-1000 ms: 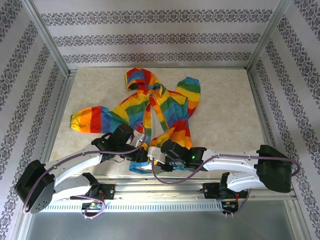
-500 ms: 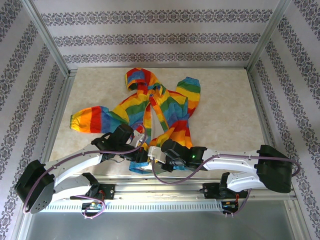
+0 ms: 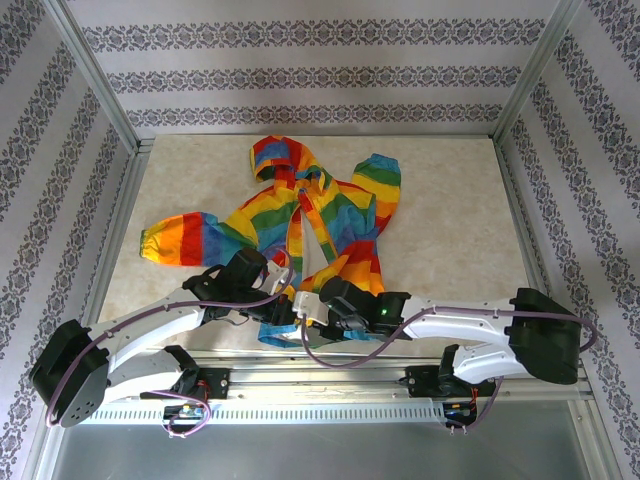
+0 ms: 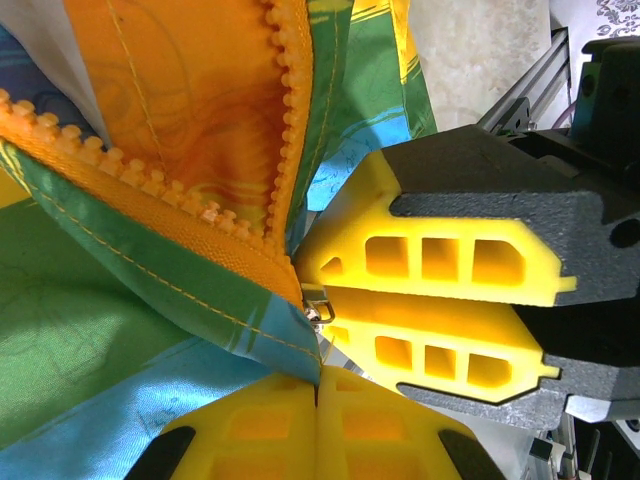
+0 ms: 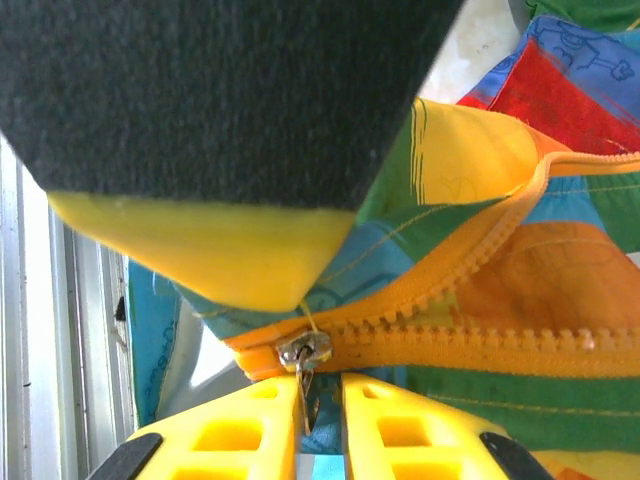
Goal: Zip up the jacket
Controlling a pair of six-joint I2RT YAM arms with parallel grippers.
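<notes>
Left gripper (image 4: pixel 318 388) clamps the jacket (image 3: pixel 345 215) hem beside the zipper (image 5: pixel 450 338) base. Right gripper (image 5: pixel 320 392) straddles the pull (image 5: pixel 303 352) (fingers (image 5: pixel 230 438) nearly touching).

Thin smooth cloth jacket (image 3: pixel 320 215), matt plastic zipper teeth (image 4: pixel 287 120), shiny metal zipper pull (image 5: pixel 303 350).

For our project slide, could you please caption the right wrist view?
Right gripper straddling the metal zipper pull at the base of the rainbow jacket's orange zipper.
</notes>
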